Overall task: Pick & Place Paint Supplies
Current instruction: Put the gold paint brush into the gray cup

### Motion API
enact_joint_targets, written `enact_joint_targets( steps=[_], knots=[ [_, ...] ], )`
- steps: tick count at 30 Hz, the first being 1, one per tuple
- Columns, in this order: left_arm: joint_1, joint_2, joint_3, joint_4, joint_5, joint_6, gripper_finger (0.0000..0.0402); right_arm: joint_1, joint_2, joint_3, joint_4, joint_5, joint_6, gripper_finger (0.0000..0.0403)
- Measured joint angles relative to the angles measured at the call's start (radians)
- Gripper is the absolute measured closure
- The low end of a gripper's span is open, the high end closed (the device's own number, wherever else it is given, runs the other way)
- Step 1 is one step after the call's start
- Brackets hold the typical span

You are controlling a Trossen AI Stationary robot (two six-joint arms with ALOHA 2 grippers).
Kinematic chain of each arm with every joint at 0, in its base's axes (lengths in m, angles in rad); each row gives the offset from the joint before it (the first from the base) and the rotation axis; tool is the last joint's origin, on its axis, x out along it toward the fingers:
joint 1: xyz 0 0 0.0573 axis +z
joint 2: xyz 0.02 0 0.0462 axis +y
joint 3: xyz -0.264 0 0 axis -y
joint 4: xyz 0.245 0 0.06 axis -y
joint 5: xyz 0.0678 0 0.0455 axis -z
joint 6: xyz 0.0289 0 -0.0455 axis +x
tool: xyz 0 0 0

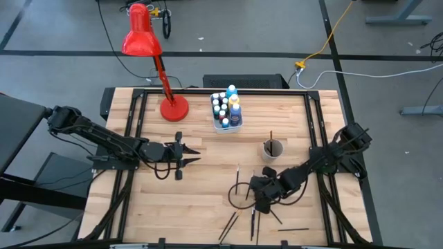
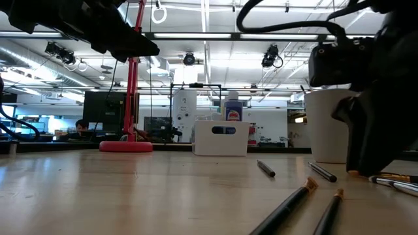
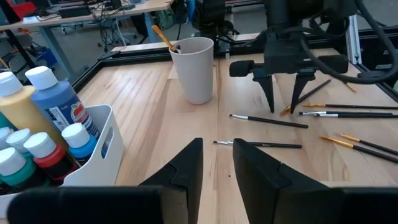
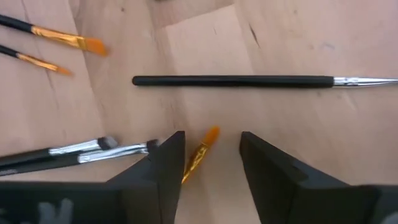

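I see a pale wooden table (image 1: pixel 201 187) with a dark metal frame around it, standing on a grey floor; across the table the low view opens onto a wide workshop with ceiling strip lights and a person seated at a far desk. A red desk lamp (image 1: pixel 149 62) stands at the back of the table, and just beside its base sits the white tub (image 1: pixel 227 124), packed with white-capped paint bottles (image 1: pixel 226 107). Well in front of the tub, a white cup (image 1: pixel 272 150) holds one paintbrush.

The right gripper (image 1: pixel 261 193) hovers low over the boards near the cup, on the side away from the tub. Its jaws stand apart, with nothing clamped, and an orange-tipped brush (image 4: pixel 200 152) lies on the wood directly in the gap between them. A black-handled brush (image 4: pixel 249 81) lies just beyond, and other loose paintbrushes (image 1: pixel 239 221) are scattered around.

The left gripper (image 1: pixel 192 155) waits on the lamp side of the table, facing the cup, fingers slightly apart and empty.
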Motion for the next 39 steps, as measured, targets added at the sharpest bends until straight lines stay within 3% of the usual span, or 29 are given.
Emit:
enact_joint_targets(
  steps=[3,9,19,23,28,33,39],
  knots=[
    [0.000,0.000,0.000,0.000,0.000,-0.004,0.0306,0.019,-0.001,-0.001,-0.020,0.043,-0.033,0.0278],
    [0.000,0.000,0.000,0.000,0.000,-0.010,0.0306,0.030,0.000,-0.006,-0.019,0.081,-0.049,0.0391],
    [0.000,0.000,0.000,0.000,0.000,-0.011,0.0306,0.023,-0.043,-0.012,-0.009,0.030,-0.046,0.0400],
    [0.000,0.000,0.000,0.000,0.000,-0.011,0.0306,0.005,-0.105,-0.013,-0.003,-0.012,-0.073,0.0402],
    [0.000,0.000,0.000,0.000,0.000,-0.011,0.0306,-0.029,-0.214,-0.013,0.004,0.031,-0.122,0.0402],
    [0.000,0.000,0.000,0.000,0.000,-0.011,0.0306,-0.046,-0.374,-0.011,-0.014,0.215,-0.234,0.0402],
    [0.000,0.000,0.000,0.001,0.000,-0.012,0.0306,-0.038,-0.594,-0.010,-0.045,0.694,-0.465,0.0403]
  ],
)
